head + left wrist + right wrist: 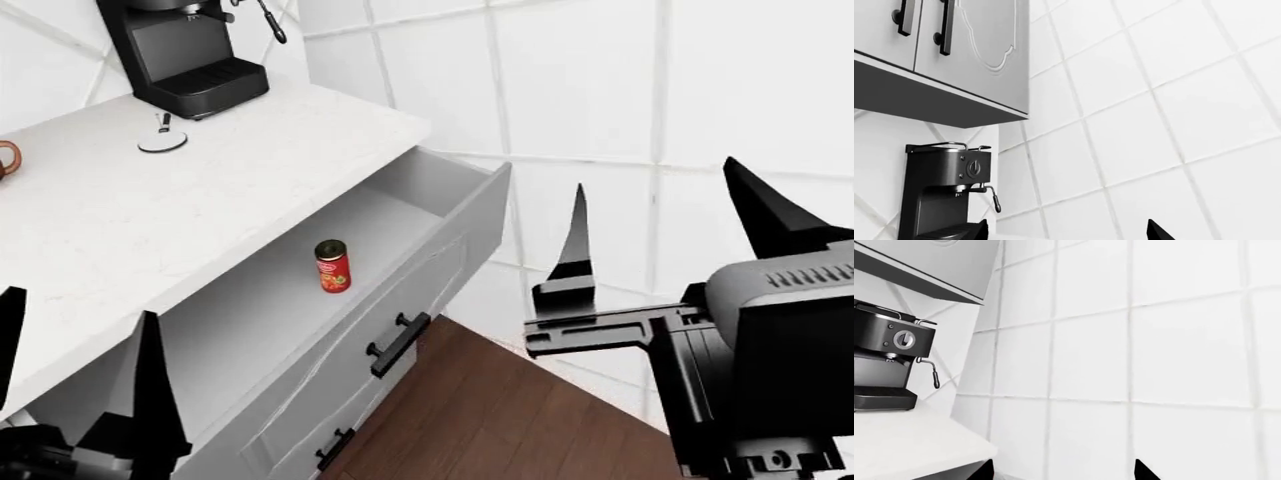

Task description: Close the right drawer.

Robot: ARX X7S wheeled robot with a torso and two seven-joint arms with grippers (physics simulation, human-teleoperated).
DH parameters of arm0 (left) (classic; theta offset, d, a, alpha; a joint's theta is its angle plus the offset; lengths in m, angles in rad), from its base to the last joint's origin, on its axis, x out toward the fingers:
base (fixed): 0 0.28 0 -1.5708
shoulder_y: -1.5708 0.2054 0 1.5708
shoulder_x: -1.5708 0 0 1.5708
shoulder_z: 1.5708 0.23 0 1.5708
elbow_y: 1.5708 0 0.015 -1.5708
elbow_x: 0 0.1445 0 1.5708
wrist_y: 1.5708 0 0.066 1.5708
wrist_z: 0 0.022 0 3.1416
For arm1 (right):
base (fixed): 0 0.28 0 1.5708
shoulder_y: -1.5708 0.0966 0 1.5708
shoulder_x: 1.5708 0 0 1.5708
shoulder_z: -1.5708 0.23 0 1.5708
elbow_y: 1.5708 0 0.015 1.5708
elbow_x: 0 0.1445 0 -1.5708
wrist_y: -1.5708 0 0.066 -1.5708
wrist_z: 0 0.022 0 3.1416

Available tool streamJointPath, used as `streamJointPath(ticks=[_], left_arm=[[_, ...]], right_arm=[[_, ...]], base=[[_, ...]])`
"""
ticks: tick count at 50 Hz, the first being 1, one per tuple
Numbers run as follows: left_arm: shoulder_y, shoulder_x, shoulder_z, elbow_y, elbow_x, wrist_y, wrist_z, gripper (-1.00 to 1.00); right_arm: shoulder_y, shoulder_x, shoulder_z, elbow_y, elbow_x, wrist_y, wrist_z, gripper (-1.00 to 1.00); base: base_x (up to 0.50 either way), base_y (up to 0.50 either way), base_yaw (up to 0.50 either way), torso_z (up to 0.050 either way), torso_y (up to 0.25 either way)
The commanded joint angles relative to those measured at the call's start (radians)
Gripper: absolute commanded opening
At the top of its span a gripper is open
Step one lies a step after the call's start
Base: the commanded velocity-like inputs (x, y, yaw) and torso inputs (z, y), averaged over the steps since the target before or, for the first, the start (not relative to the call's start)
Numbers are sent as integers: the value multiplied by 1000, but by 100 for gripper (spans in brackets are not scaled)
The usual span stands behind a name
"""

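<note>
Where tiles (587, 90) rise, counter (160, 210) ends.

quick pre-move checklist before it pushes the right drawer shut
1. right drawer pulled open, needs closing: ok.
2. Red can stands fully inside the drawer, below the rim: ok.
3. Black bar handle on the front unobstructed: ok.
4. right gripper open, holding nothing: ok.
5. Right gripper touching the drawer front: not ok, it is apart.
6. left gripper clear of the drawer front: cannot tell.

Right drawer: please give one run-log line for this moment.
light-grey right drawer with black bar handle: open | red can: inside | left gripper: open, empty | right gripper: open, empty | contact: none
</note>
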Motion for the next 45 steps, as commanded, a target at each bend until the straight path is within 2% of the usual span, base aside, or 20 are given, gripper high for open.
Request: streamJointPath(ticks=[1, 7, 11, 16, 25, 28, 32, 45], left_arm=[[7, -1, -6, 6, -2, 2, -2, 100], [6, -1, -4, 7, -2, 3, 0, 100], [5, -2, -3, 9, -1, 2, 0, 100], [4, -2, -1, 15, 3, -1, -2, 100], [-3, 4, 10, 4, 9, -2, -1, 100], [-5, 4, 8, 2, 10, 0, -1, 100], [-6, 5, 10, 1, 13, 0, 0, 100], [-10, 9, 18, -7, 16, 3, 5, 100]], right_arm=[[151, 78, -142, -18, -18, -75, 27, 100], [526, 200, -610, -18, -77, -258, 27, 100], [857, 232, -1028, -18, -141, -390, 27, 100], [865, 280, -1053, -18, -176, -377, 27, 100], [865, 313, -1103, -18, -230, -388, 27, 100], [865, 308, -1082, -18, -212, -382, 27, 100], [865, 338, -1150, -18, -285, -405, 27, 100], [865, 426, -1223, -18, -387, -403, 27, 100]], base=[[0, 0, 0, 0, 0], [0, 0, 0, 0, 0], [0, 0, 0, 0, 0], [0, 0, 0, 0, 0], [0, 0, 0, 0, 0], [0, 0, 0, 0, 0], [0, 0, 0, 0, 0], [0, 0, 0, 0, 0]])
